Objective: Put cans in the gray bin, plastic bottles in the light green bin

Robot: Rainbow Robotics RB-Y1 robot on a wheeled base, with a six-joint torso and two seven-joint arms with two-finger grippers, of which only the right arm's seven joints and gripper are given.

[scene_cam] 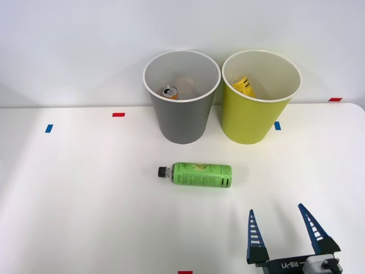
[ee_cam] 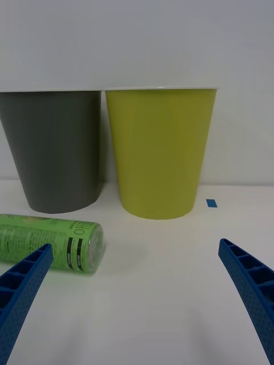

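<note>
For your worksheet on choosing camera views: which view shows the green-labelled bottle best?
The front view: the whole bottle lies on its side, black cap to base. The right wrist view shows the bottle's base end, partly behind a blue finger.

Green-labelled bottle lies before gray bin; light green bin beside.

Green-labelled, black-capped bottle; gray bin; yellow-green bin.
</note>
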